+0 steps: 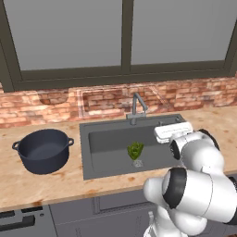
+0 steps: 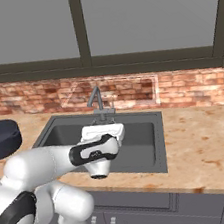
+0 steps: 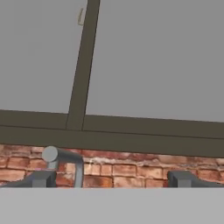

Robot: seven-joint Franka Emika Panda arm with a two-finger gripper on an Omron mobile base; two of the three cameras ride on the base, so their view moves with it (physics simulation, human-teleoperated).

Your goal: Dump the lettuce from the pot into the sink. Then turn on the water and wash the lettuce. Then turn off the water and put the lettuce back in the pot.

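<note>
Reaching toward the faucet looks like the step in hand, judging from the left base view: the lettuce is already lying in the sink, close to the round drain, while the pot is sitting upright on the desk to the left of the basin, apart from it and showing nothing inside. The hand is hovering over the right part of the sink, level and pointing at the back wall, its fingers too foreshortened here to read. To do this well, the arm is probably needing to carry the hand left and forward to the faucet's lever, approaching without sweeping low across the basin where the leaves are resting.

Looking from the right base view, the hand is hanging above the basin just in front of the faucet, not touching it. The sink is dark grey and deep; the arm is covering the stretch of floor where the lettuce would be. The pot is showing as a dark round shape at the left edge.

Looking along the hand view, the two finger tips are standing wide apart with nothing between them, and the faucet is sitting just inside the left tip, against the brick. The lettuce itself is a small, bright-green ruffled bunch, light and easily crushed by the look of it
</note>
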